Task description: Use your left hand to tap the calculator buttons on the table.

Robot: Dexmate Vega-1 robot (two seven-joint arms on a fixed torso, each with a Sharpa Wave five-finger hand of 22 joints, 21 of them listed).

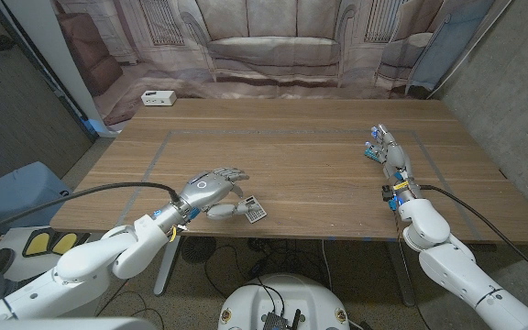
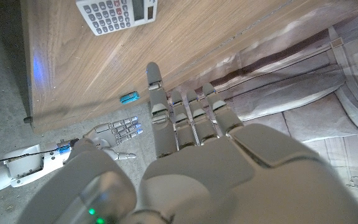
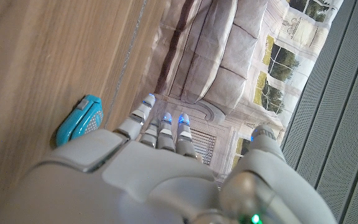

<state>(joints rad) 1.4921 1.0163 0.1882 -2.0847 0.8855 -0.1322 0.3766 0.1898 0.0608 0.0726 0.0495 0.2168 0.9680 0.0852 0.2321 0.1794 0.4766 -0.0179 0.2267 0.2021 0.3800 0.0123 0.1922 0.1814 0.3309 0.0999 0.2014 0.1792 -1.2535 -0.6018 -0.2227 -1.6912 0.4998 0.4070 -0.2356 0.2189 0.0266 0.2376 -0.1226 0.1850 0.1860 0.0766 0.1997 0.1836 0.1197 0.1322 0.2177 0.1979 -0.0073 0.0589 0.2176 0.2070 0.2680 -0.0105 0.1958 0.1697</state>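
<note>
Left hand (image 1: 211, 188) hovers over table (image 1: 319, 156) w/ fingers spread, holding nothing, thumb just beside calculator (image 1: 254, 209), which lies near the front edge. Looks like approach step, no key pressed yet. Next: bring one fingertip down on the buttons. Right hand (image 1: 388, 151) well apart, fingers straight, empty.

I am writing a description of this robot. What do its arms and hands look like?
Both arms have white rounded shells, and a black cable runs along each. The left hand and the right hand are metallic silver-grey with jointed fingers. The right hand's fingertips glow blue. Small blue and yellow parts sit at the wrists.
</note>
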